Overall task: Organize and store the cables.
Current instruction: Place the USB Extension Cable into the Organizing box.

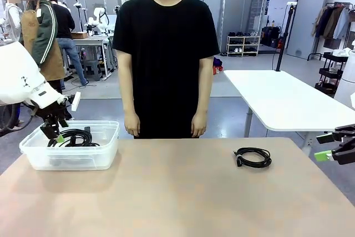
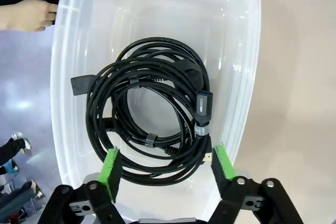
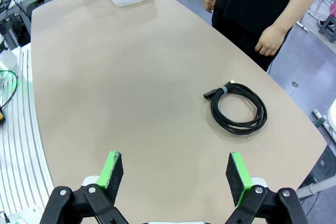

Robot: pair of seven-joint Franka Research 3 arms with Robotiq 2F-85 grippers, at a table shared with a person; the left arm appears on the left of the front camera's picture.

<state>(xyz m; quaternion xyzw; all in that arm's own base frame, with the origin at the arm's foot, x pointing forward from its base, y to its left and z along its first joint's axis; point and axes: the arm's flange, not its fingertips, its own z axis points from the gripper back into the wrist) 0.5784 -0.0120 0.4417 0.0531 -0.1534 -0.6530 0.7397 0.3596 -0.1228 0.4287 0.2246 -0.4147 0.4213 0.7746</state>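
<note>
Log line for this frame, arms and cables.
left gripper: open over clear plastic bin | cable coils: in bin | right gripper: open, empty | one coiled cable: on table | person: standing at far side

A clear plastic bin sits on the tan desk, directly beneath the left pincer. Across the desk, between the left pincer and the right pincer, a person in a black T-shirt stands facing it. Beyond the right pincer is a white table, and farther back a shoe rack.
</note>
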